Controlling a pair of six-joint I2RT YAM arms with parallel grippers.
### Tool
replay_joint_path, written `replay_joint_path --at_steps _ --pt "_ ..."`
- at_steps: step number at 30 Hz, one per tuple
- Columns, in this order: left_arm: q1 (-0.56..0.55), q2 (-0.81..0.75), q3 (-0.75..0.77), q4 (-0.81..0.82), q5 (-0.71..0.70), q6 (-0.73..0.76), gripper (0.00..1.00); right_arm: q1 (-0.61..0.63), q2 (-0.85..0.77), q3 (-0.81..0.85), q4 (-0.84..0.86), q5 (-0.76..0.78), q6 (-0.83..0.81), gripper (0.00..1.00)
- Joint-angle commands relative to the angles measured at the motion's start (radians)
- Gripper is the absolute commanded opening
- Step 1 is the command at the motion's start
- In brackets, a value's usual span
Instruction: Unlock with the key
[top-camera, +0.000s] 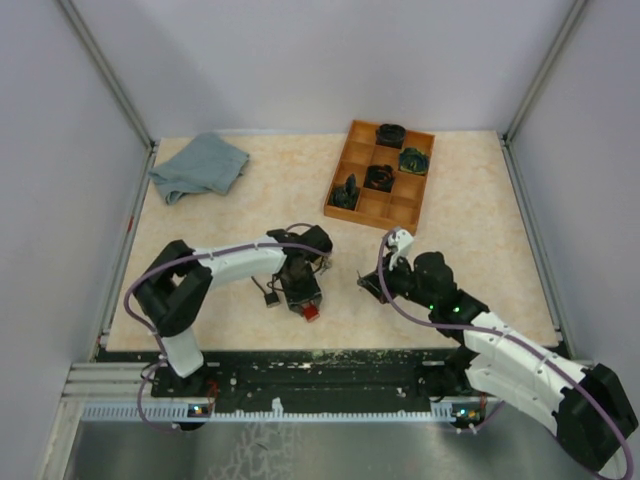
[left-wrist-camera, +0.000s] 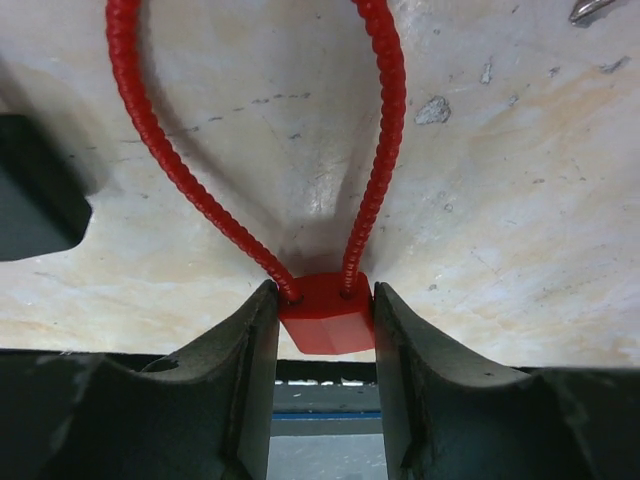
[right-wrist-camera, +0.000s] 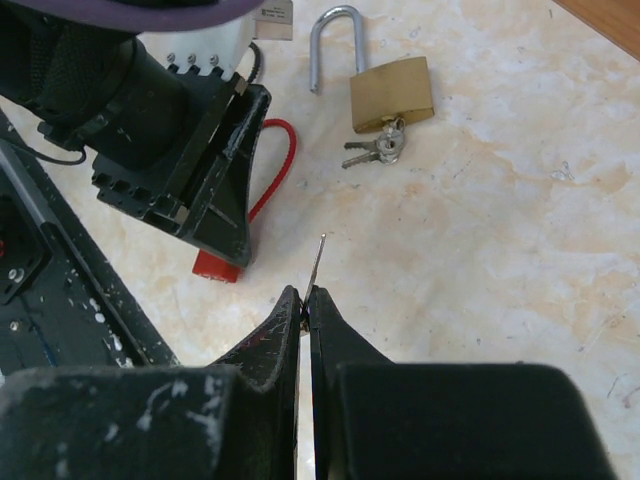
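The left fingers (left-wrist-camera: 240, 400) clamped the red lock body (left-wrist-camera: 325, 315) on the worktop (left-wrist-camera: 500, 200), and the right fingers (right-wrist-camera: 260, 400) pressed together on a thin key (right-wrist-camera: 318, 262), which could twist out if it met the keyhole crooked.

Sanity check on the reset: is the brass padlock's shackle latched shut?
No: in the right wrist view the brass padlock lies on the table with its shackle swung out, one leg free beside the body.
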Motion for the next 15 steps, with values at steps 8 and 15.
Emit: replay_joint_path --at_steps 8,15 --pt "0.080 -0.265 -0.031 0.112 0.023 0.025 0.00 0.128 -0.007 -0.024 0.251 -0.016 0.036 0.00" --pt "0.081 -0.366 -0.008 0.183 -0.016 0.085 0.00 0.254 0.025 -0.091 0.482 0.081 -0.001 0.00"
